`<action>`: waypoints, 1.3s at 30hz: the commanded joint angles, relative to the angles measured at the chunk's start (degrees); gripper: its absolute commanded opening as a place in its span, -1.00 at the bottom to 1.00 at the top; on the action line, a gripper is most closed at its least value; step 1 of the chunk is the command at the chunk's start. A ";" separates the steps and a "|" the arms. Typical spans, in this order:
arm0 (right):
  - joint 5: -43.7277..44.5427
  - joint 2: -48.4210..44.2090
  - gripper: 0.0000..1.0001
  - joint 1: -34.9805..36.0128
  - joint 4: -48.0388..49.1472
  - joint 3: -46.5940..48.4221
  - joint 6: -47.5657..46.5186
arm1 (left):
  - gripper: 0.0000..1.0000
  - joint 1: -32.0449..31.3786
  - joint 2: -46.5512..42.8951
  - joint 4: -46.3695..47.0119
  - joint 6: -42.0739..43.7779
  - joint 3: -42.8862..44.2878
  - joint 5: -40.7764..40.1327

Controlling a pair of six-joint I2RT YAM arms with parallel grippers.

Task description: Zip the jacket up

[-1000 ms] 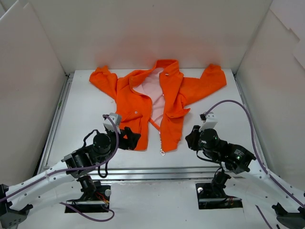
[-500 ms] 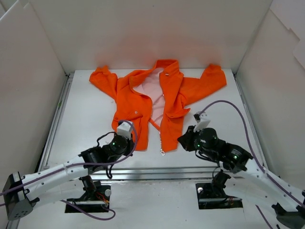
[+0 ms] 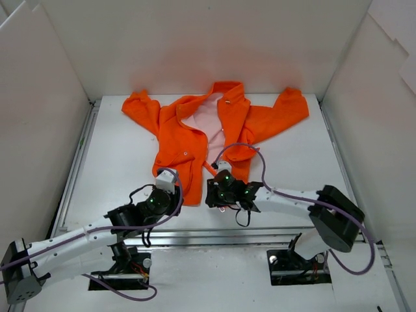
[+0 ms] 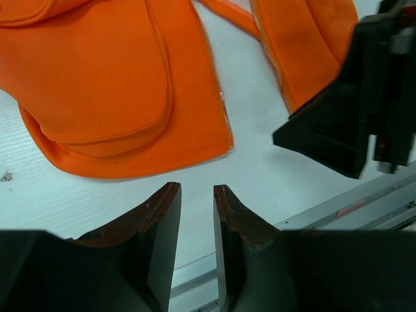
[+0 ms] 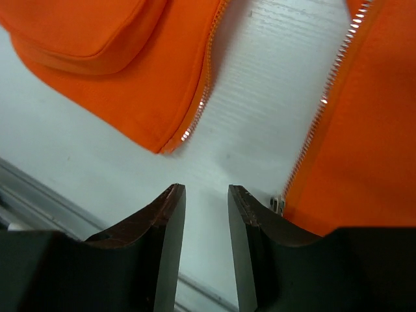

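Note:
The orange jacket (image 3: 182, 133) lies open on the white table, its pink lining showing between the two front panels. My left gripper (image 3: 177, 194) (image 4: 197, 190) is slightly open and empty, just in front of the bottom hem of the left panel (image 4: 123, 91). My right gripper (image 3: 214, 197) (image 5: 206, 190) is open and empty over the bare gap between the panels at the hem. The silver zipper pull (image 5: 278, 205) sits at the bottom of the right panel (image 5: 370, 149), right beside my right finger. The left panel's zipper end (image 5: 186, 135) lies ahead to the left.
A metal rail (image 3: 214, 232) runs along the table's near edge, just behind both grippers. White walls enclose the table on the left, the right and the far side. The right gripper's black body (image 4: 351, 110) fills the right of the left wrist view.
My right arm has swung left from beside the right panel to the gap between the panels at the hem. My left gripper has come down at the left panel's hem.

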 commanded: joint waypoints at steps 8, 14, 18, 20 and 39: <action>4.66 16.96 -0.16 0.53 16.58 7.35 -0.89 | -0.49 0.68 -5.86 3.13 -2.22 -2.68 -0.29; 7.39 21.70 -0.15 0.44 21.86 6.90 -1.69 | -0.46 1.20 -7.36 1.99 -1.78 -2.77 -0.11; 7.74 23.11 -0.19 0.01 26.43 5.32 -0.72 | -0.37 2.25 -5.96 1.72 -1.34 -2.24 0.42; 8.44 23.11 -0.18 -0.25 27.66 4.09 -0.19 | -0.33 2.78 -5.52 1.98 -2.04 -2.24 1.02; -6.23 15.12 -1.00 -5.80 29.97 2.42 2.45 | 0.00 10.52 2.39 14.79 1.38 -4.26 17.28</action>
